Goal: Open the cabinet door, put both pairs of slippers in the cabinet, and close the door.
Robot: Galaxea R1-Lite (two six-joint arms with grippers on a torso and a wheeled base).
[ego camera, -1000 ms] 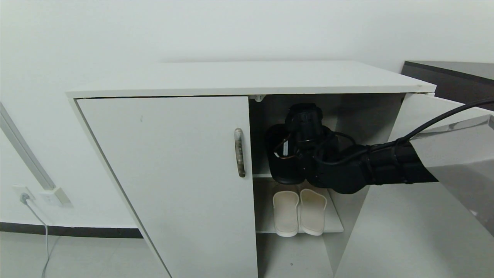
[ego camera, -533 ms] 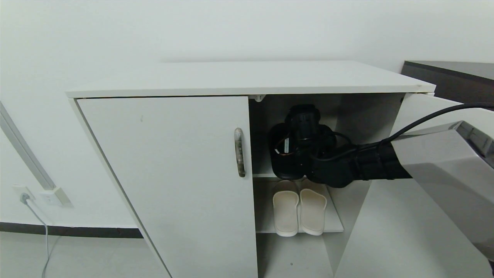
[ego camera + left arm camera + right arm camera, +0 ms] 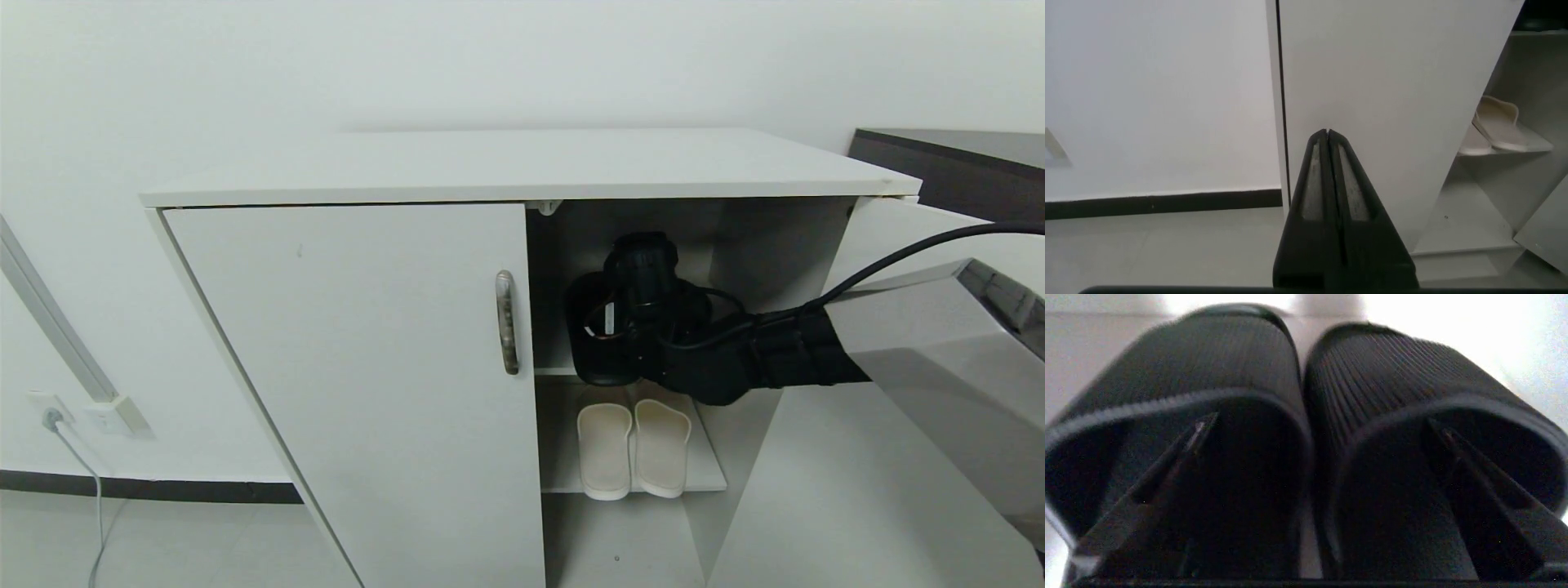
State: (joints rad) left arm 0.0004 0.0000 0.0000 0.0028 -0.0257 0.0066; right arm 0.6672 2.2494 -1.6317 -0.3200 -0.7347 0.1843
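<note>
The white cabinet (image 3: 522, 163) has its right door (image 3: 816, 506) swung open and its left door (image 3: 351, 367) closed. A pair of black slippers (image 3: 592, 359) lies on the upper shelf, and my right arm is stretched in to them. In the right wrist view the black slippers (image 3: 1241, 400) are very close, and my right gripper (image 3: 1319, 429) is open, one fingertip in each slipper's mouth. A white pair of slippers (image 3: 633, 449) lies side by side on the lower shelf. My left gripper (image 3: 1327, 135) is shut and empty, low before the closed door's edge.
The left door's metal handle (image 3: 506, 322) is beside the opening. A wall socket with a cable (image 3: 53, 420) is at the lower left. A dark tabletop (image 3: 955, 155) stands behind the cabinet on the right. Bare floor (image 3: 1167, 245) lies in front.
My right arm went a little deeper and higher into the cabinet, then sank slightly. The black slippers shifted with it by a small amount. The white pair has not moved.
</note>
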